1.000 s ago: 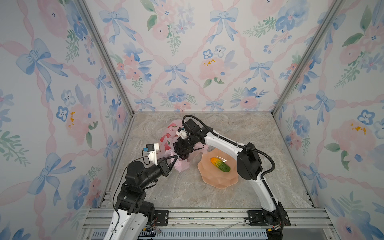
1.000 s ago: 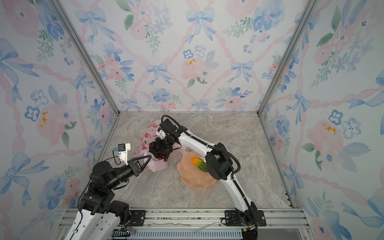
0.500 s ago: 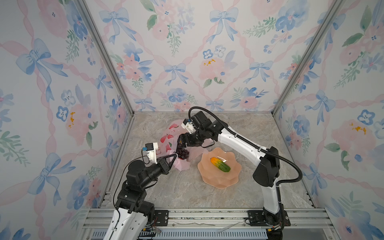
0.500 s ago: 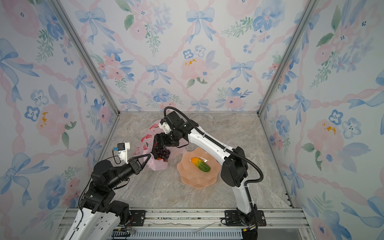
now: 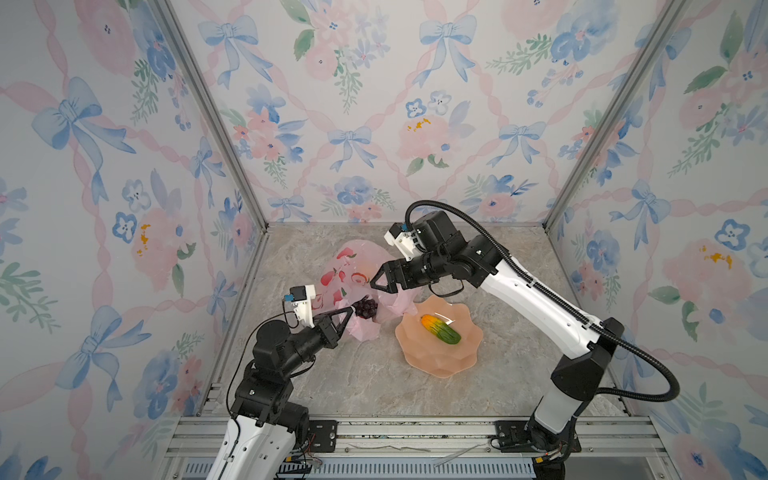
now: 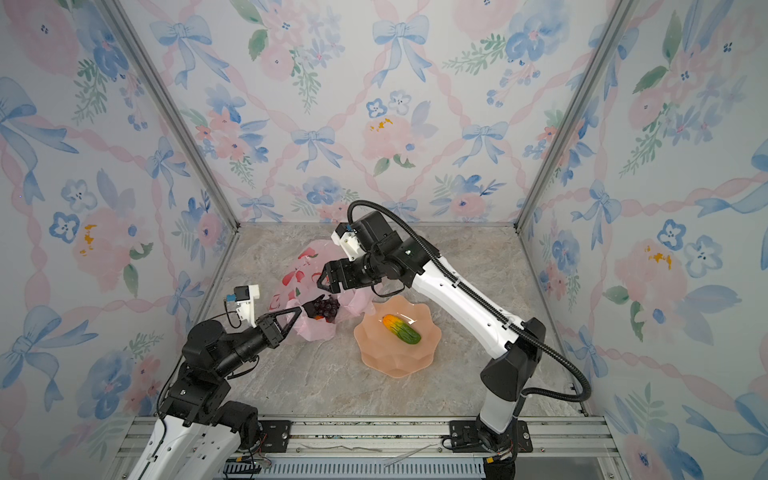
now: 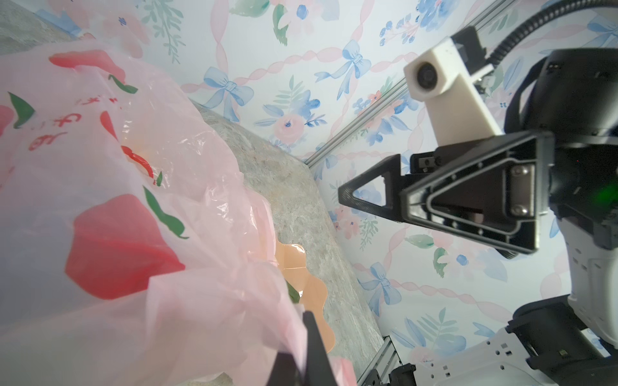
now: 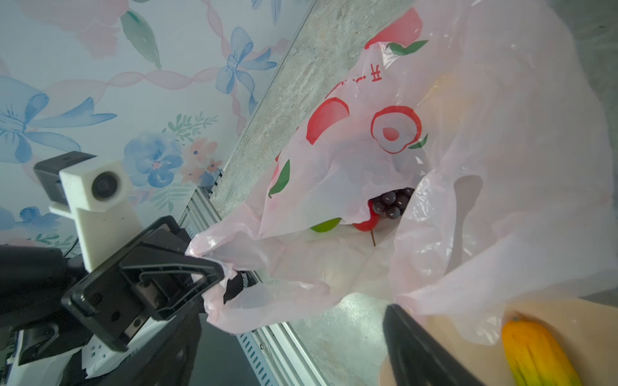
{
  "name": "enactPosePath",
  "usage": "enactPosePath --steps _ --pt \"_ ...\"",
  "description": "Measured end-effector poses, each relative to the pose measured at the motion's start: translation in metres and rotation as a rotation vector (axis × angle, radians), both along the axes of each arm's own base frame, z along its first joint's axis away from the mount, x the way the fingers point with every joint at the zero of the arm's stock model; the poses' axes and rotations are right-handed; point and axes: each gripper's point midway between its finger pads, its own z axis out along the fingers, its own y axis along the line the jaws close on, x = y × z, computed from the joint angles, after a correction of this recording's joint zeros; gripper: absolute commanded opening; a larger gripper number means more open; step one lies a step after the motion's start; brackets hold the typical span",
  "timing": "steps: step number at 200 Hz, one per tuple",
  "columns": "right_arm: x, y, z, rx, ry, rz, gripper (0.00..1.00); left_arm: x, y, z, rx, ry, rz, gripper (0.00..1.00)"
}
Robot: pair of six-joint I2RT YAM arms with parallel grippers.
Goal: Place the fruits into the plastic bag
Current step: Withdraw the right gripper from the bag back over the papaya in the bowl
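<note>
Blue bows and pink flowers cover the walls (image 5: 374, 124), with a grey marbled table (image 5: 365, 382) under everything.

My left claw (image 5: 349, 314) is pinched tight on the near rim of the bag (image 5: 353, 266), holding the mouth up and open. Just past its tips, inside that mouth, sit the grapes (image 5: 365, 308). The right wrist view shows a green fruit (image 8: 326, 224) and a red fruit (image 8: 366, 224) tucked in beside them.

My right claw (image 5: 380, 279) hangs over the far side of the bag, jaws spread wide with nothing in them.

I count one fruit left outside, the papaya (image 5: 440, 329). It lies on its side in the bowl (image 5: 436, 365), below the right claw and back toward that arm's base, well apart from the tips.

The papaya looks like a hard, smooth, light toy that tapers at both ends. I'd close across its thick middle, square to its length, so it can't squirt out sideways. The bowl looks glossy and may skate if I nudge its rim.

The bag is thin, crinkly film, soft and nearly weightless, and I judge the mouth would collapse if the left claw let go. A loose fold droops over the bowl's edge near the papaya, so that's my snag risk going down.
</note>
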Motion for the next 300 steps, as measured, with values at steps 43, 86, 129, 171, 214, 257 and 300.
enactPosePath --steps 43,86,129,171,214,257,300 --pt "0.007 -0.075 -0.001 -0.029 -0.027 -0.143 0.90 0.001 0.000 -0.001 0.001 0.006 0.000 0.00" --pt "0.007 -0.142 -0.032 -0.137 0.002 -0.278 0.92 0.005 -0.001 -0.006 0.009 0.030 -0.001 0.00" --pt "-0.003 -0.174 -0.061 -0.276 0.029 -0.316 0.95 0.010 -0.003 -0.004 0.015 0.041 -0.002 0.00" --pt "-0.006 -0.186 -0.079 -0.371 0.047 -0.308 0.97 0.012 -0.003 -0.006 0.023 0.050 -0.004 0.00" --pt "-0.005 -0.185 -0.102 -0.428 0.099 -0.282 0.96 0.013 -0.005 -0.003 0.022 0.049 -0.010 0.00" --pt "-0.003 -0.181 -0.117 -0.456 0.132 -0.258 0.96 0.015 -0.006 0.001 0.027 0.047 -0.015 0.00" --pt "-0.007 -0.174 -0.133 -0.479 0.168 -0.220 0.96 0.016 -0.007 0.005 0.028 0.041 -0.020 0.00"
